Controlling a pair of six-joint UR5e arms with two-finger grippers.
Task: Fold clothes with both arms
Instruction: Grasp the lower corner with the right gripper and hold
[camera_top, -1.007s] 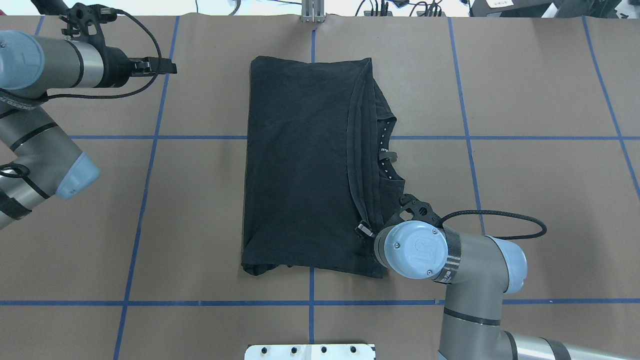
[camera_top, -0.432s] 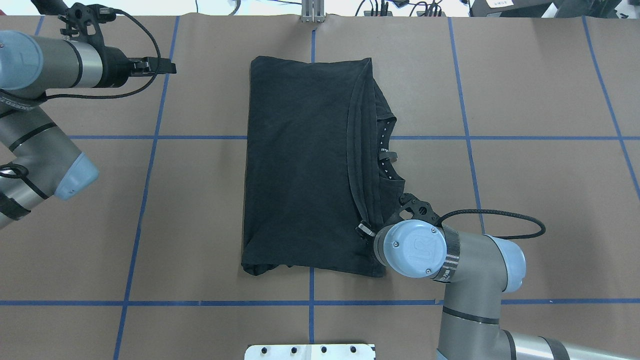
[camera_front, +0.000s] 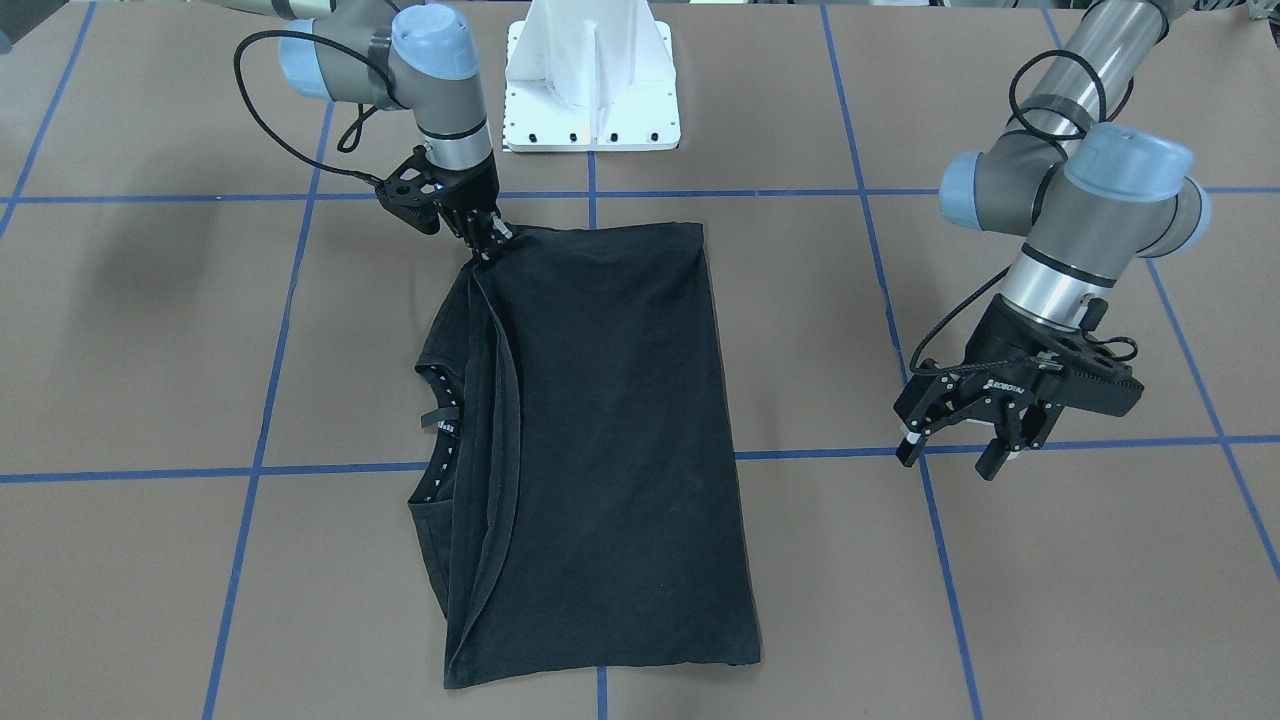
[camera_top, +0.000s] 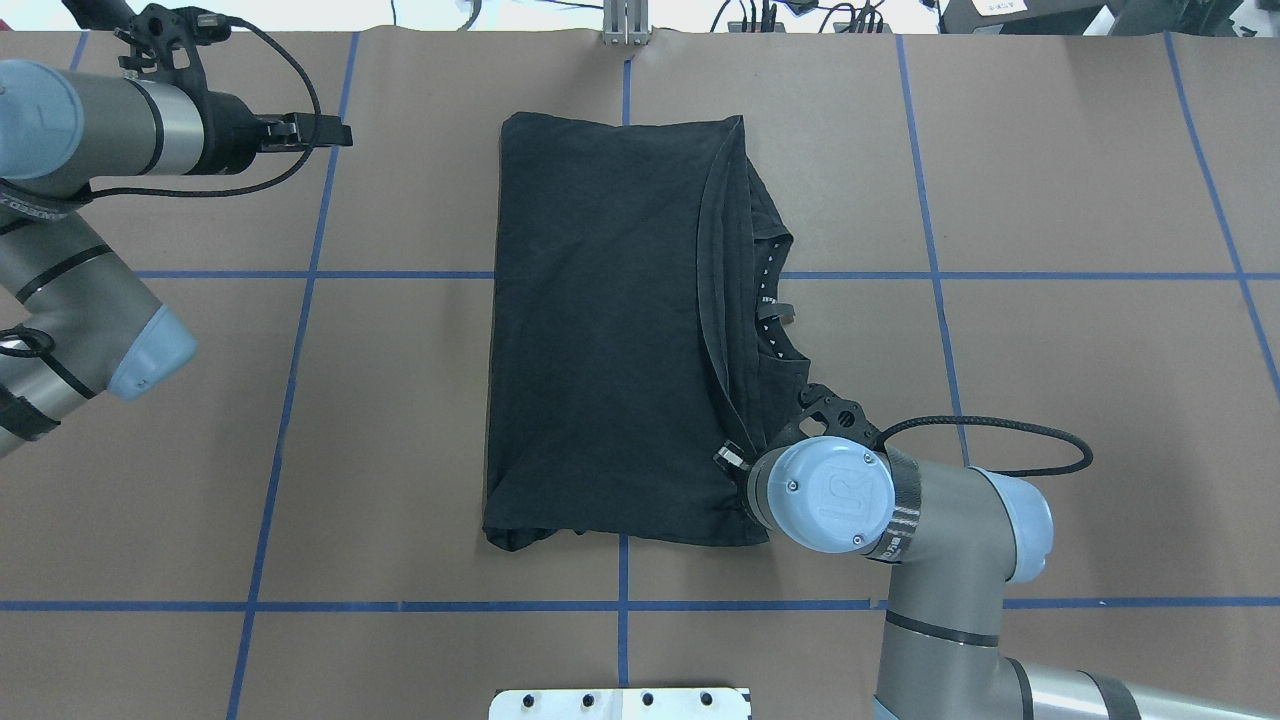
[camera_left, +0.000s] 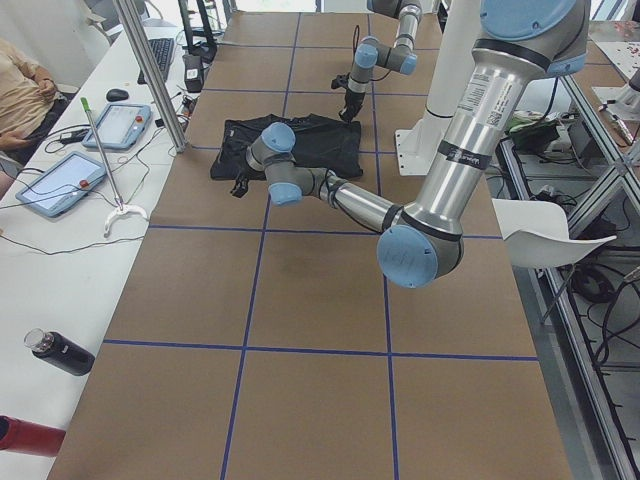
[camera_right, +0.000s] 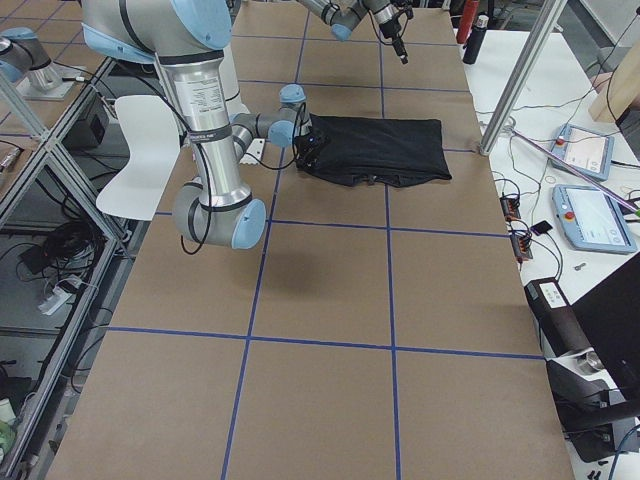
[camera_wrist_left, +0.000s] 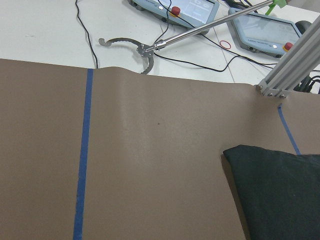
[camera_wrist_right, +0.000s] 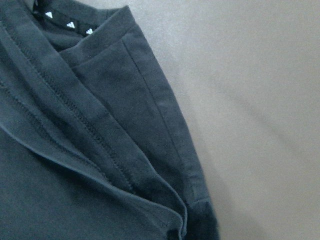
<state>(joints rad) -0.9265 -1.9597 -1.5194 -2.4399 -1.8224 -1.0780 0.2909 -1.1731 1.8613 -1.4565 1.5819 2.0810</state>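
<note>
- Mid-fold: the T-shirt (camera_top: 600, 330) lies at the centre of the bench (camera_top: 1050, 350), plain side up, doubled into a long panel.
- The right end effector (camera_front: 488, 243), fingers pressed together, pinches its near collar-side corner. The left end effector (camera_front: 952, 458) hangs spread, well apart.
- Next, likely: left grips a matching corner, then both carry over.
- Readable: "ROBOTIQ" on the left end effector; the neck tape (camera_wrist_right: 67, 24) marks are too small.

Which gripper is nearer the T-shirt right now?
Right. The right gripper is down at the T-shirt's corner nearest the robot, on the collar side. The left gripper hangs open off the opposite side, clear of the cloth.
</note>
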